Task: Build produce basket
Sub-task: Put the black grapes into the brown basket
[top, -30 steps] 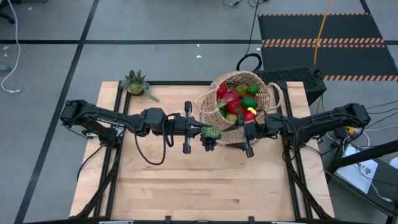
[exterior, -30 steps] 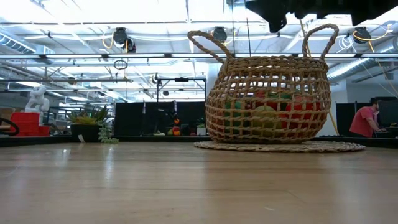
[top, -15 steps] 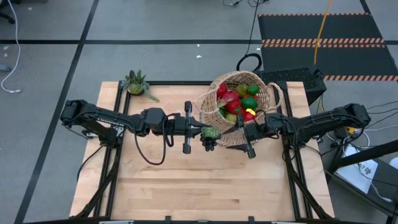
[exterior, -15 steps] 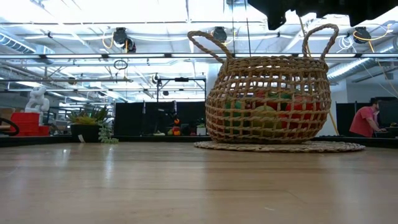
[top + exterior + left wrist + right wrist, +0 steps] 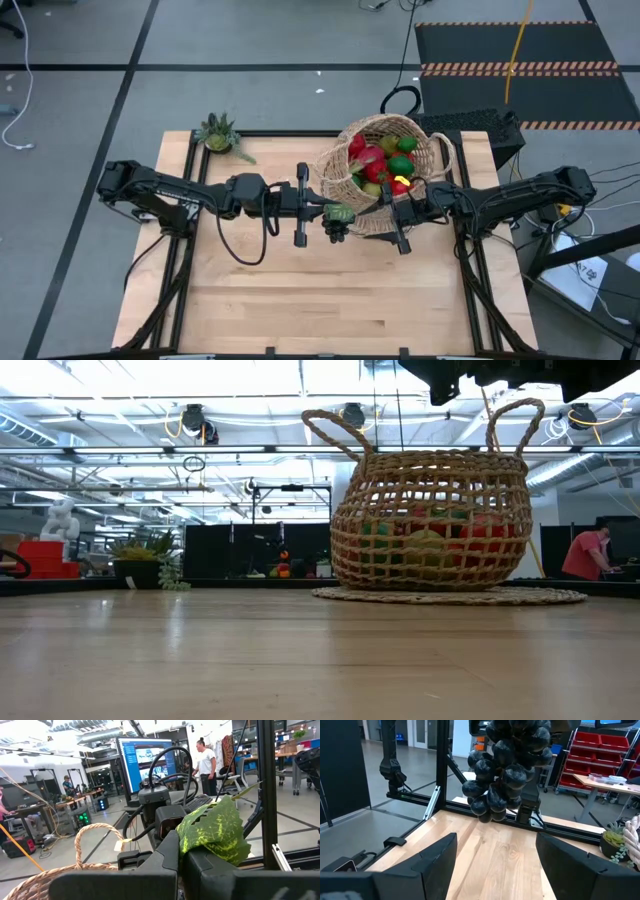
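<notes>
High view, basket: the wicker basket (image 5: 385, 165) is seen at the far right part of the desk (image 5: 300, 300), already well filled with produce (image 5: 380, 165): red, green and yellow pieces.
High view, left pincer: the left pincer (image 5: 335, 213) is held above the desk just beside the basket's near-left rim, clamped together on the green leaf of a dark grape bunch (image 5: 337, 232) that hangs below it.
High view, right pincer: the right pincer (image 5: 388, 214) is placed at the basket's near rim, facing the left one, fingers apart; nothing is seen held in it.
High view, rest: a small potted plant (image 5: 218, 134) is left at the far left corner; no loose fruit is seen on the desk.
Low view: the basket is seen upright on a flat woven mat (image 5: 450, 596), coloured fruit showing through the weave.
Left wrist view: the green leaf (image 5: 215, 832) is seen pinched at the closed fingertips, a basket handle (image 5: 97, 845) below.
Right wrist view: the grape bunch is seen hanging in the air ahead of the spread fingers (image 5: 432, 857), clear of them.
Progress: the filling is judged nearly done; the grapes are judged the last piece to go in.
Writing: none can be read; a lit screen in the room is too small to read.
</notes>
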You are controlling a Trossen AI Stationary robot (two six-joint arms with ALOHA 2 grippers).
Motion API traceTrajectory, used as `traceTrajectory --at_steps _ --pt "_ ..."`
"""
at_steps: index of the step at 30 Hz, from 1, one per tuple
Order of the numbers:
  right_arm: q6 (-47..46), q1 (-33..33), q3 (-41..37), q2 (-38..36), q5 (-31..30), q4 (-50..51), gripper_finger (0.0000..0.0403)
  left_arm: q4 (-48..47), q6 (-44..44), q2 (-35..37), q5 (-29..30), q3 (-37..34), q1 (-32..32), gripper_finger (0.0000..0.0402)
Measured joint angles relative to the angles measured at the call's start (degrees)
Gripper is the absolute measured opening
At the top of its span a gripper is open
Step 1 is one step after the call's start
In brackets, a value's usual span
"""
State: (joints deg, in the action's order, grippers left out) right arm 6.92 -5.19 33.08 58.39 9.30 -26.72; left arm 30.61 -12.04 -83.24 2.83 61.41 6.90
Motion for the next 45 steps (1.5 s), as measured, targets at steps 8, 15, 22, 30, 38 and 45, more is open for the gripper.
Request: traceTrajectory --at_steps 8,15,22,30,38,45 --pt "0.4 0.0 0.0 0.0 0.0 0.4 0.0265 0.0 0.0 0.0 0.0 0.0 0.2 0.0001" --pt "1.0 0.3 -1.1 0.0 1.5 -0.2 0.0265 0.1 -0.4 0.0 0.0 0.0 0.8 0.0001" --pt "-0.2 1.5 -2.6 0.0 1.9 -3.2 0.0265 0.1 -1.2 0.0 0.0 0.0 0.8 0.0002" --pt "-1.5 3.0 -3.0 0.0 4.5 -4.0 0.0265 0.1 -1.2 0.0 0.0 0.0 0.8 0.0001" --pt "-1.5 3.0 -3.0 0.0 4.5 -4.1 0.0265 0.1 -1.4 0.0 0.0 0.0 0.8 0.0001" --pt "-1.3 3.0 -3.0 0.0 4.5 -4.1 0.0265 0.1 -1.4 0.0 0.0 0.0 0.8 0.0002"
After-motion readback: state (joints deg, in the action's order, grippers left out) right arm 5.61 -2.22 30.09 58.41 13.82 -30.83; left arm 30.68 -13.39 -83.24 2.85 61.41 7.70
